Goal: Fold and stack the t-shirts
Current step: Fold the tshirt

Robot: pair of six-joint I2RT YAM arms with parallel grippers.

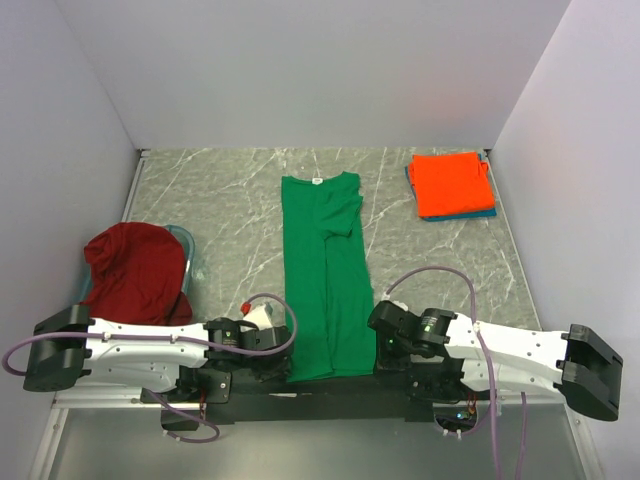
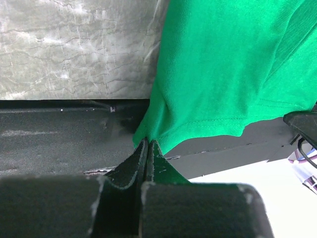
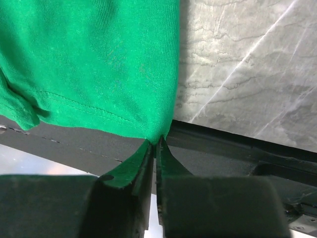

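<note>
The left gripper (image 2: pixel 147 145) is clenching on the near-left hem corner of the green t-shirt (image 2: pixel 223 64), fingers pressed together with cloth wedged between them; the right gripper (image 3: pixel 157 142) is clamping the near-right hem corner the same way, pads meeting on a thin pinch of green; directly under both sets of fingertips the black mounting rail (image 2: pixel 59 129) is running crosswise, and the hem is draping over its edge; right of the left fingers a dark piece of the other arm (image 2: pixel 304 124) is poking in close by the hem, cannot tell if touching; just beyond the fingertips the marble table (image 2: pixel 74 44) is beginning, and the green shirt is lying on it as a long narrow strip running away from both grippers, a sleeve folded in, white neck label (image 1: pixel 316 181) at the far end.

Left of the left fingers and farther out, a dark red t-shirt (image 1: pixel 135 270) is sitting in a loose heap, a pale teal edge (image 1: pixel 186 245) showing at its side, cannot tell what that is; far beyond the right fingers, off to their right, an orange-red t-shirt (image 1: pixel 450 183) is lying folded on a teal-blue t-shirt (image 1: pixel 488 213), only a blue rim showing.

Count: two grippers, both gripping; one green, one dark red, one orange-red, one teal-blue; four shirts.
</note>
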